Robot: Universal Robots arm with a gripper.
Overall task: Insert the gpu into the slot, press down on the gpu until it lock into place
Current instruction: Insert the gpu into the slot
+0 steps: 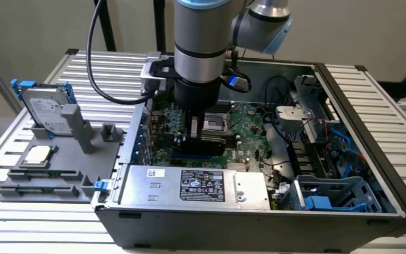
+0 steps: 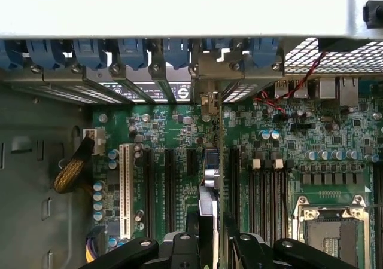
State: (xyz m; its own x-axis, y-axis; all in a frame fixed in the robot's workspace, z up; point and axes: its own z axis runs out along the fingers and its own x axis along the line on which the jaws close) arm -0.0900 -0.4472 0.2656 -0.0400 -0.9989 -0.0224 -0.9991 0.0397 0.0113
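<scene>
Two black fingers (image 2: pixel 190 224) of the end effector (image 2: pixel 209 240) are clenched on the gpu (image 2: pixel 209 185), one against each flat face. Seen edge-on from the wrist, the card is a thin, dark, matte blade standing upright over the green motherboard (image 2: pixel 161 131). A silvery metal bracket (image 2: pixel 206 98) at its far end meets the case's rear wall. In the exterior view it hangs as a dark block under the arm, near the motherboard's middle. The slot (image 1: pixel 188 157), a long, narrow strip of bright blue plastic, lies on the motherboard directly under the card's lower edge. Whether the card is seated in it cannot be told.

On the motherboard to one side of the card run parallel black slots (image 2: pixel 169 188) and one glossy white slot (image 2: pixel 124 188). On the other side sits the square silver processor socket (image 2: pixel 326 227). A silver sheet-metal power-supply box (image 1: pixel 196 185) sits against the motherboard's near edge, inside the grey case (image 1: pixel 259 227). Well apart from the motherboard, at the exterior view's left, a silver hard drive (image 1: pixel 44 108) with blue clips leans on a grey holder (image 1: pixel 65 156). The holder rests on the ribbed aluminium tabletop (image 1: pixel 48 233).
</scene>
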